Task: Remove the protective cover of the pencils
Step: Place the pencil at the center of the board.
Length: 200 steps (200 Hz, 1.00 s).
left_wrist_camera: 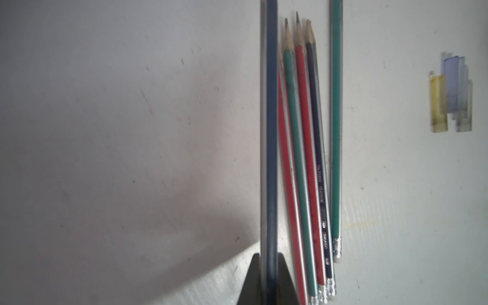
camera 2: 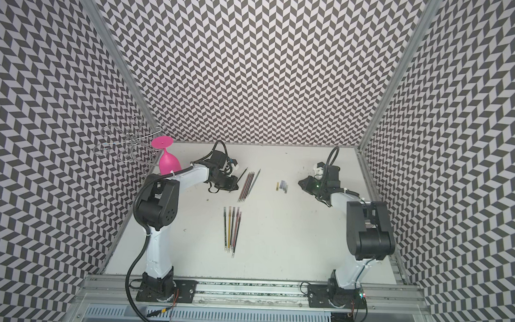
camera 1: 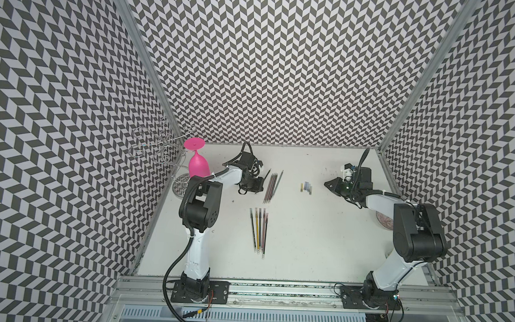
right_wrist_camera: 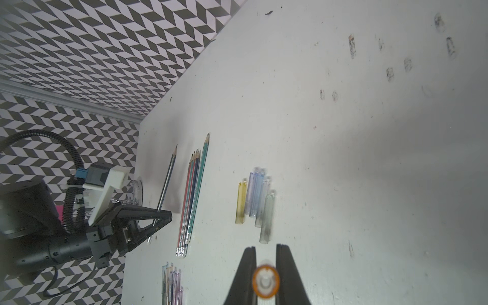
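Right now my left claw [left_wrist_camera: 269, 264] is pinched shut on a dark blue pencil [left_wrist_camera: 269, 132], whose bare sharpened tip juts out past the fingers. My right claw [right_wrist_camera: 266, 248] is squeezed narrow around a small orange-tinted cap [right_wrist_camera: 265, 281], seen end-on between its two black fingers. In both top views the left claw sits just left of the frame's centre and the right claw is well apart from it, to the right of centre. Just beside the held pencil, a tight row of bare pencils [camera 1: 271, 187] lies on the white table [camera 1: 306, 243] near the centre of the frame. Below them, slightly left of centre, is a second row, the capped pencils [camera 1: 259, 229], with clear sleeves over their tips. Between my two claws, right of centre, the loose caps [camera 1: 307, 187] lie side by side, one yellow, the rest bluish or clear.
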Motion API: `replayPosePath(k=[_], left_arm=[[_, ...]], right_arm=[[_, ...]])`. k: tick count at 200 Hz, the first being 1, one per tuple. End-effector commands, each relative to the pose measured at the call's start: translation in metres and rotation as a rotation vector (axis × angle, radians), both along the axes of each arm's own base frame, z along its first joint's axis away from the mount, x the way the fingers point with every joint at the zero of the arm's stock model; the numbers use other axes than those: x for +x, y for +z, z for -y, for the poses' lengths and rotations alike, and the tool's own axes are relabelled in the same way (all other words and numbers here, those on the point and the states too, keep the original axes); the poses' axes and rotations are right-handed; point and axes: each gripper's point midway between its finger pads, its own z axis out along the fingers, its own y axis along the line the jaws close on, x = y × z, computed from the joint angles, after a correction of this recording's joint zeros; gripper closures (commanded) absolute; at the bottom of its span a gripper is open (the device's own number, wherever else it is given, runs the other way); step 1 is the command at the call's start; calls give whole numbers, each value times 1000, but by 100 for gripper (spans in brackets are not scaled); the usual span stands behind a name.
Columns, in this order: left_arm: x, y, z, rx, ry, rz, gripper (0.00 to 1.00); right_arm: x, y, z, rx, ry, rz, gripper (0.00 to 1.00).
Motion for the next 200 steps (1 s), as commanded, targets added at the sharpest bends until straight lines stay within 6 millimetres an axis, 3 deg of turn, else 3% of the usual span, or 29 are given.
replayPosePath(k=[1, 119, 200], left_arm=[[-1, -2, 2, -15, -1, -27, 96], [-7, 1, 6, -44, -20, -35, 88], [-15, 7, 20, -64, -80, -22, 80]], right_arm=[[7, 7, -2, -18, 10, 44, 100], [7, 9, 0, -25, 0, 53, 100], [8, -4, 3, -55, -9, 20, 100]])
